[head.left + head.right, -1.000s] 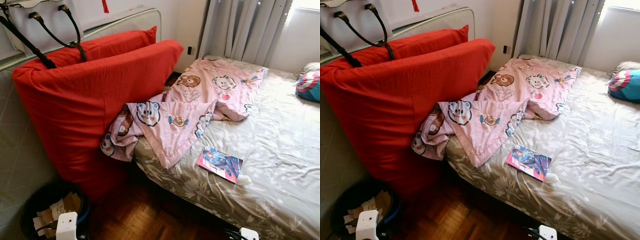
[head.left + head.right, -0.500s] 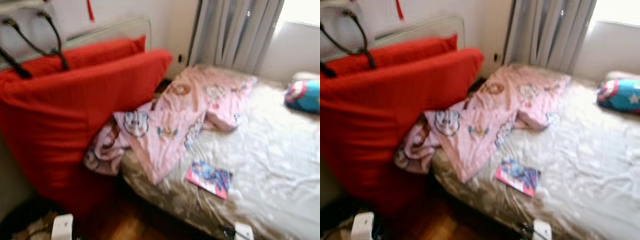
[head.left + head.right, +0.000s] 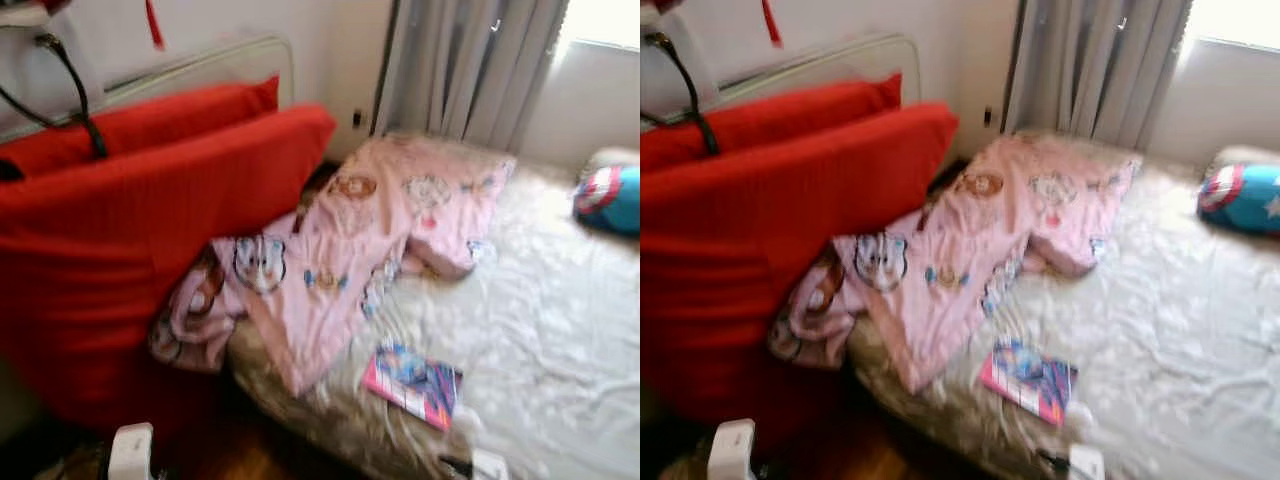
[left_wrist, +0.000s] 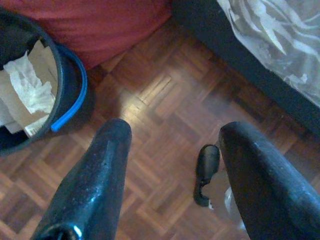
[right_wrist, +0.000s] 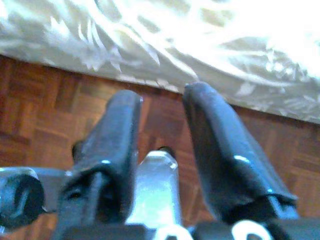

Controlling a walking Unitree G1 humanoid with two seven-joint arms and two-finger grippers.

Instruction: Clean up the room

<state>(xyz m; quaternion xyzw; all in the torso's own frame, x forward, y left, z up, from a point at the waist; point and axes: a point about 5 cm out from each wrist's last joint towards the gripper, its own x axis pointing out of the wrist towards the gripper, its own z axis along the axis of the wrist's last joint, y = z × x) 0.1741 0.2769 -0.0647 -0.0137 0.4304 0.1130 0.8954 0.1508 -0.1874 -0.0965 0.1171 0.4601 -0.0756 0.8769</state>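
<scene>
Pink cartoon blanket (image 3: pixel 350 250), frame centre, half off bed (image 3: pixel 540 330): soft, light, floppy; pinch bunched edge. Left end effector (image 4: pixel 170 165) wide; right end effector (image 5: pixel 160 135) slightly parted, both empty.

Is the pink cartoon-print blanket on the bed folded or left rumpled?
Rumpled. The pink blanket lies bunched and creased across the bed, one corner hanging off the edge against the red cushion.

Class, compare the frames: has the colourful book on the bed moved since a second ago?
No. The book lies to the right of the pink blanket's hanging corner as before; the camera shifted.
</scene>
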